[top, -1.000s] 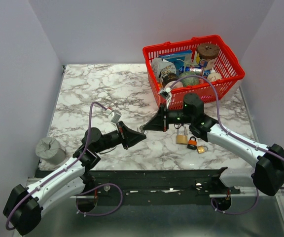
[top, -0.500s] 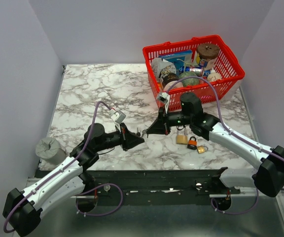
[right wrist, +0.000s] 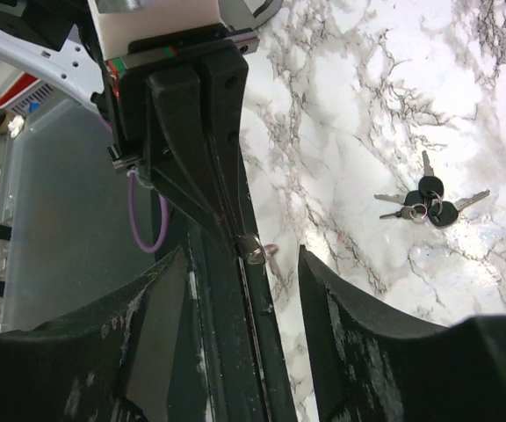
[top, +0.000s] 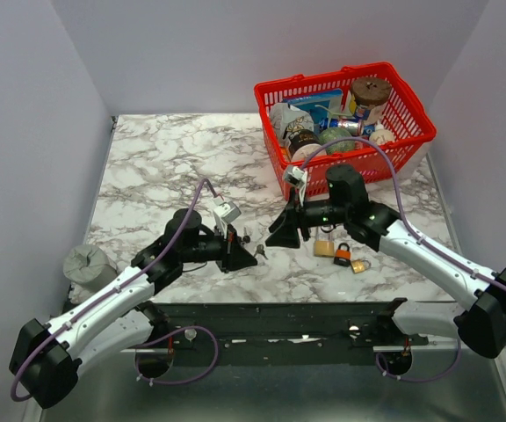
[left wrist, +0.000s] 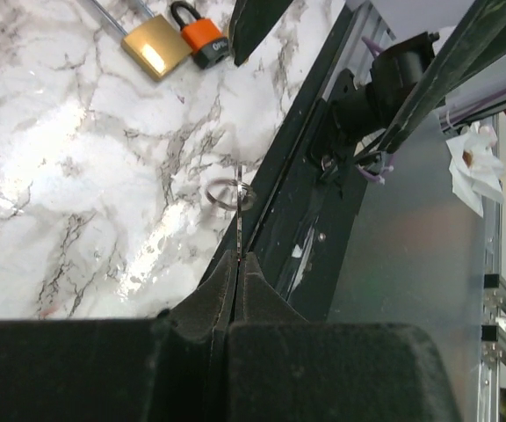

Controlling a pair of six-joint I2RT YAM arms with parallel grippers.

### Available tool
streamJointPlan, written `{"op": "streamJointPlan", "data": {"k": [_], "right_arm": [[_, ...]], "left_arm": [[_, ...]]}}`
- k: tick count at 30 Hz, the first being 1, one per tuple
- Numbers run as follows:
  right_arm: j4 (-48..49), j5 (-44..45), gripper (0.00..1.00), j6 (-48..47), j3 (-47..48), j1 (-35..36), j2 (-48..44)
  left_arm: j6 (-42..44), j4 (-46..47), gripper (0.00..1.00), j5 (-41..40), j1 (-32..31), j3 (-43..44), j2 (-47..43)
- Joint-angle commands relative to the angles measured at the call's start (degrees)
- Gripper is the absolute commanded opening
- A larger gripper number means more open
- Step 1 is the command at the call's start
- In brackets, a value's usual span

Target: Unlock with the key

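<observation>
My left gripper [top: 246, 252] [left wrist: 237, 257] is shut on a small silver key [top: 260, 251] [left wrist: 237, 227], seen edge-on in the left wrist view with its ring hanging off the end. My right gripper [top: 279, 236] [right wrist: 242, 255] stands open just right of it, its fingers either side of the key [right wrist: 251, 249] without touching it. A brass padlock [top: 325, 248] [left wrist: 155, 48], an orange padlock [top: 343, 257] [left wrist: 205, 44] and a smaller brass padlock [top: 359, 265] lie on the marble under the right arm.
A bunch of black-headed keys [right wrist: 424, 207] [top: 247, 236] lies on the marble near the grippers. A red basket [top: 411, 110] full of groceries stands at the back right. A grey tape roll [top: 89, 266] sits on the table's left front corner.
My right gripper has opened and let go of the key. The left gripper, still shut on the key, has shifted toward the near edge.
</observation>
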Motion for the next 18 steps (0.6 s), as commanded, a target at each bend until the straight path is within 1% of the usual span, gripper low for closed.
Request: {"op": "streamJointPlan", "data": {"k": [1,3,4,7,13,18], "right_arm": [[-1.16,-2.23,0.6,-1.45,1.62,0.76,1.07],[-0.81,-2.93,0.57,-1.54,1.27,1.12,1.87],[-0.46,-3.2,0.52,-1.54,1.09,1.47,2.31],[0.59,-4.07,0.48,-1.28,0.91,2.43,3.8],[1.04,-4.34,0.43,-1.54,1.09,3.76,6.62],[0.86,-4.78,0.41,-1.63,1.09,3.84,7.32]], "left_arm": [[2.87,-1.65,0.0,4.82,-0.24,1.42,1.36],[3.04,-1.21,0.0,5.52,-0.24,1.42,1.89],[3.13,-1.21,0.0,6.04,-0.24,1.42,1.89],[3.05,-0.69,0.0,7.1,-0.24,1.16,2.24],[3.05,-0.16,0.0,7.72,-0.24,1.07,2.42],[3.05,-0.07,0.0,7.81,-0.24,1.07,2.33]]}}
